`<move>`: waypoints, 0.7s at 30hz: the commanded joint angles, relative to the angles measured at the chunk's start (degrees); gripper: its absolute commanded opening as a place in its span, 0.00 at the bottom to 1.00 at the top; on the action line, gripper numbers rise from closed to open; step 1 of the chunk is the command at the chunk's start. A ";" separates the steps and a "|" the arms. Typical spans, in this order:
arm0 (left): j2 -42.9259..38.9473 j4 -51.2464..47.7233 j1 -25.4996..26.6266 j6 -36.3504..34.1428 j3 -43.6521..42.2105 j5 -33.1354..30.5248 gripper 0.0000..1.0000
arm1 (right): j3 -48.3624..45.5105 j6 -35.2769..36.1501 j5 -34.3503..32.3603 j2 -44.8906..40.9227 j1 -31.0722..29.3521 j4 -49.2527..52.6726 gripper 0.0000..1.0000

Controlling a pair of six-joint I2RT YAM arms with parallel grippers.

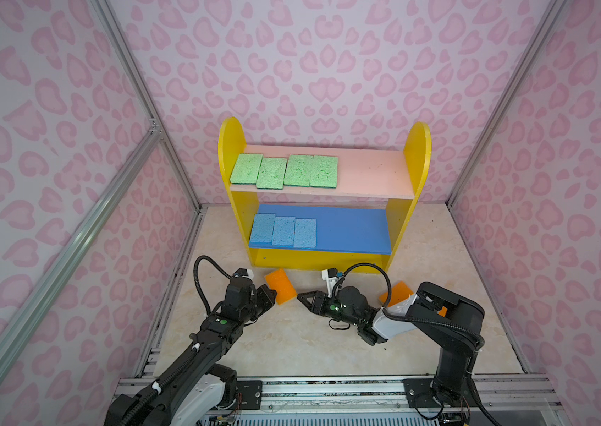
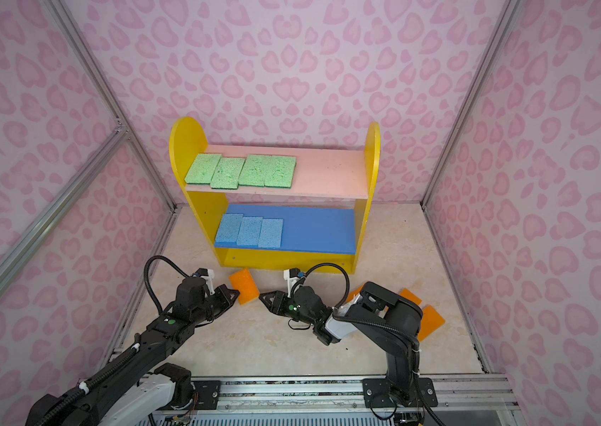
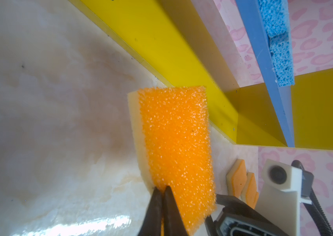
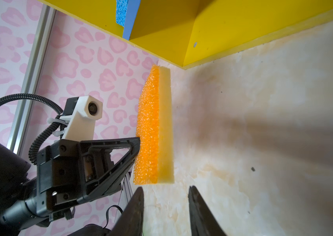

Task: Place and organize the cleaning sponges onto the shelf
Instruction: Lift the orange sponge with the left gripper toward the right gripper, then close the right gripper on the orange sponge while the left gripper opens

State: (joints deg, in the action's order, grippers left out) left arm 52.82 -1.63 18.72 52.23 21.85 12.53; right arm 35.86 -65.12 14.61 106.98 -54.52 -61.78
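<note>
My right arm (image 2: pixel 398 313) hid most of the loose orange sponges (image 2: pixel 431 321) behind it; I could not tell whether they overlapped.

Right halves free: pink board (image 1: pixel 372 173); blue board (image 1: pixel 354 228).

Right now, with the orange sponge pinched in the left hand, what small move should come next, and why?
Probably the right hand should ease forward until the orange sponge sits between its jaws. The left hand pinches the sponge by an edge. The right hand's jaws stand apart, facing it, and the sponge's near end lies just beyond their tips.
</note>
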 commanded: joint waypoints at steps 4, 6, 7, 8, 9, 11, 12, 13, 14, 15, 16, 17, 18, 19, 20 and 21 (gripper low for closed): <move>0.25 1.29 0.00 -0.98 0.79 1.39 0.04 | 1.59 -0.99 1.20 1.75 -0.06 -2.33 0.35; 0.33 1.17 0.01 -1.13 1.08 1.57 0.03 | 1.93 -1.43 1.38 2.32 -0.12 -2.86 0.33; 0.32 1.04 0.00 -1.16 1.26 1.66 0.04 | 2.03 -1.59 1.43 2.53 -0.08 -3.07 0.32; 0.31 1.01 0.00 -1.25 1.32 1.71 0.04 | 2.26 -1.65 1.47 2.62 -0.11 -3.19 0.31; 0.35 0.94 0.01 -1.34 1.36 1.76 0.04 | 2.29 -1.67 1.47 2.71 -0.08 -3.16 0.30; 0.36 0.90 0.00 -1.43 1.39 1.73 0.04 | 2.31 -1.65 1.39 2.80 -0.12 -3.26 0.26; 0.33 0.95 0.00 -1.38 1.36 1.78 0.04 | 2.32 -1.67 1.30 2.93 -0.08 -3.34 0.22; 0.44 1.01 0.01 -1.48 1.32 1.79 0.03 | 2.13 -1.73 1.23 2.89 -0.06 -3.51 0.19; 0.52 0.95 0.00 -1.50 1.27 1.77 0.04 | 2.04 -1.80 1.13 3.01 -0.07 -3.75 0.16; 0.53 1.00 0.00 -1.49 1.20 1.91 0.04 | 1.95 -2.01 1.04 3.19 0.03 -4.09 0.15; 0.62 1.14 0.00 -1.56 1.06 1.93 0.04 | 1.96 -2.17 0.95 3.33 0.02 -4.35 0.14; 0.62 1.20 0.00 -1.56 1.01 1.94 0.04 | 1.94 -2.25 0.92 3.53 -0.05 -4.67 0.13; 0.71 1.29 0.00 -1.60 0.87 2.05 0.03 | 2.00 -2.46 0.86 3.74 -0.01 -4.89 0.11; 0.63 1.12 0.00 -1.73 0.90 1.98 0.04 | 2.02 -2.69 0.73 4.00 0.02 -5.14 0.10; 0.56 0.87 0.00 -2.01 0.91 1.82 0.08 | 2.04 -3.03 0.62 4.26 -0.10 -5.56 0.08; 0.32 0.10 0.00 -2.37 0.97 1.49 0.24 | 1.96 -3.48 0.43 4.63 -0.10 -6.10 0.08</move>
State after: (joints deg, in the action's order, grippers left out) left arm 53.39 -1.72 18.74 50.72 22.59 13.69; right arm 38.09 -67.40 16.05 110.67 -54.52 -64.71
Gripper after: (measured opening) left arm 0.079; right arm 0.081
